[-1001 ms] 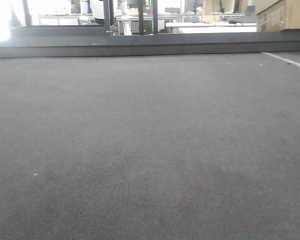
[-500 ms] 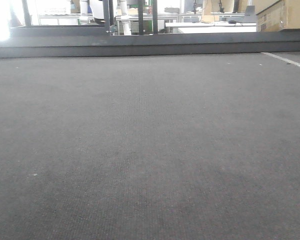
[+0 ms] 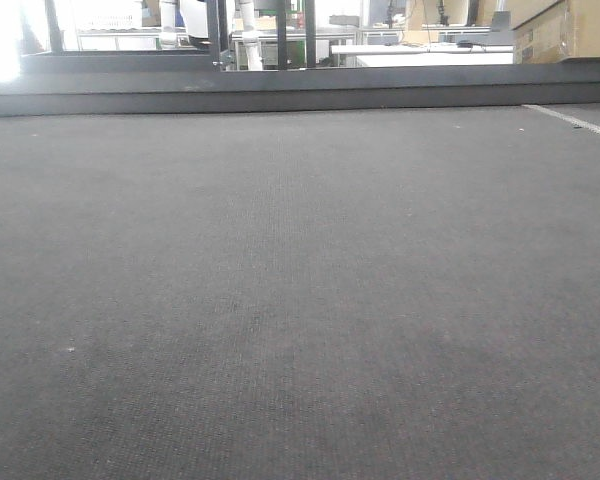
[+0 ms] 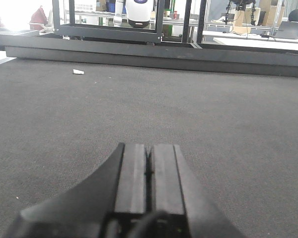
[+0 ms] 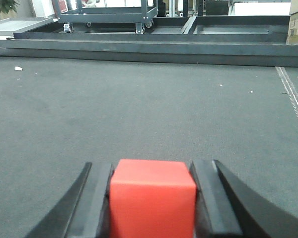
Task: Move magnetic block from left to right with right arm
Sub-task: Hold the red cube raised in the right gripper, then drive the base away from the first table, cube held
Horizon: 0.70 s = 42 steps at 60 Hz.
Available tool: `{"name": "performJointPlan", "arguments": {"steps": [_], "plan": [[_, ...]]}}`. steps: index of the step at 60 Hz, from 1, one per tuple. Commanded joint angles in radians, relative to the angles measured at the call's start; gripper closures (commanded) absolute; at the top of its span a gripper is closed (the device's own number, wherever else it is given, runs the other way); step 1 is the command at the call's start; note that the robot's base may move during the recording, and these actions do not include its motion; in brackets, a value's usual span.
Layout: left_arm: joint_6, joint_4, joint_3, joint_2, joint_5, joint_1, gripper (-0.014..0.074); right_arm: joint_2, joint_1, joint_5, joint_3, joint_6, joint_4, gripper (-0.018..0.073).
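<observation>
The magnetic block (image 5: 152,198), a plain red cube, fills the bottom middle of the right wrist view. My right gripper (image 5: 151,171) is shut on it, one black finger pressed against each side face. In the left wrist view my left gripper (image 4: 149,151) is shut, its two flat pads touching with nothing between them, low over the dark grey mat (image 4: 213,109). The exterior front-facing view shows only the mat (image 3: 300,300); neither gripper nor the block appears there.
A dark raised ledge (image 3: 300,90) borders the mat's far edge. A small white scrap (image 4: 78,72) lies on the mat at the far left. A pale strip (image 5: 293,94) runs along the mat's right side. Wheeled metal racks (image 5: 104,15) stand beyond the ledge.
</observation>
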Motion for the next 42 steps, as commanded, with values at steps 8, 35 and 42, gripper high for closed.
{"name": "performJointPlan", "arguments": {"steps": [8,35,42], "plan": [[-0.004,0.000,0.010,-0.014,-0.090,0.002,0.0713,0.012,-0.007,-0.086,-0.024,-0.008,-0.023,0.0344],[-0.004,0.000,0.009,-0.004,-0.090,0.017,0.0713,0.012,-0.006,-0.086,-0.024,-0.008,-0.023,0.0344],[-0.004,0.000,0.009,0.016,-0.090,0.017,0.0713,0.012,-0.006,-0.086,-0.024,-0.008,-0.023,0.0344]]}}
